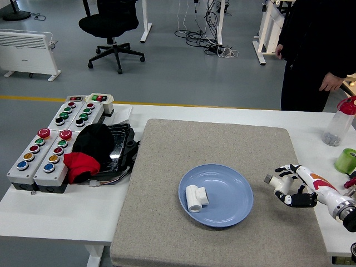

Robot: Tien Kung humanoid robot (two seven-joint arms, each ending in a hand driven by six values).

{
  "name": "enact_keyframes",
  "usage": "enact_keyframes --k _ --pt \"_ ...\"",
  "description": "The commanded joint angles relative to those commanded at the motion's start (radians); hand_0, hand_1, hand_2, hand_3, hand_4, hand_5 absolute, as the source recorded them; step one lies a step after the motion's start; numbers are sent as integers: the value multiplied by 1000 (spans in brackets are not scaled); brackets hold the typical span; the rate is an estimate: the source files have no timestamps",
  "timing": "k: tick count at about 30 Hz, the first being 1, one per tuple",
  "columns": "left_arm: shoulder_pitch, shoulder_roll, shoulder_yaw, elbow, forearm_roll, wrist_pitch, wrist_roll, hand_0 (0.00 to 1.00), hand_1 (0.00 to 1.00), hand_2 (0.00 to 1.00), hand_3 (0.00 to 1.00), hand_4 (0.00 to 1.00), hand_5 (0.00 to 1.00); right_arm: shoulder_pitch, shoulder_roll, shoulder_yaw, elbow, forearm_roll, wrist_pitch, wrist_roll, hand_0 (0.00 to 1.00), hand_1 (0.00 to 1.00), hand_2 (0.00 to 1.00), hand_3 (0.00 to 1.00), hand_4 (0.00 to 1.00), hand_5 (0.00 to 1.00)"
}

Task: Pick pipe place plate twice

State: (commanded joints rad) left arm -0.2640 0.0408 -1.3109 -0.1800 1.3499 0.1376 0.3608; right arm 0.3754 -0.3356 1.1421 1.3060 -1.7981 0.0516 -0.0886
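The right hand (289, 188) grips a white pipe fitting (276, 182) at the blue plate's (232, 207) three o'clock; another pipe fitting (196, 197) lies inside at nine. A loose fingertip hold could drop it short on the grey mat (211, 150).

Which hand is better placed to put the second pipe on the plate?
Right: the right hand already grips the pipe piece just right of the blue plate. No left hand is in view.
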Motion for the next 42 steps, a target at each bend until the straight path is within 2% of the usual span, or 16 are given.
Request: enact_keyframes --k 7,16,17,21,22,27,28,39,42 --pt "-3 0 -2 0 1 -1 0 721 744 704 649 397 998 26 17 -67 67 15 -6 1 318 483 594 748 681 276" --pt "-5 1 -2 0 -1 -2 1 721 742 704 648 396 998 74 50 -201 83 28 -4 -5 334 496 597 746 681 273" --pt "-5 1 -3 0 0 -2 1 721 742 704 648 396 998 78 53 -213 81 26 -5 -6 578 654 729 778 684 278" --pt "-5 2 -3 0 -2 -2 1 721 742 704 648 396 998 90 64 -239 59 8 -1 -14 578 654 729 778 684 278" --pt "-5 2 -3 0 -2 -2 1 720 742 703 648 396 998 91 65 -239 58 6 1 -15 895 850 964 890 695 284" --pt "-4 4 -4 0 0 -1 2 720 742 703 648 396 998 93 65 -233 50 -9 16 -27 895 850 964 890 695 284" --pt "-4 4 -4 0 1 -1 2 720 743 703 648 396 998 93 64 -232 50 -11 17 -29 992 927 998 988 715 285" --pt "-5 4 -5 0 4 -1 2 721 744 702 648 396 998 88 65 -217 54 -10 8 -28 998 933 998 998 722 286" --pt "-5 3 -6 0 5 -1 2 721 744 702 647 395 998 86 65 -203 57 4 -16 -14 998 933 998 998 723 289"
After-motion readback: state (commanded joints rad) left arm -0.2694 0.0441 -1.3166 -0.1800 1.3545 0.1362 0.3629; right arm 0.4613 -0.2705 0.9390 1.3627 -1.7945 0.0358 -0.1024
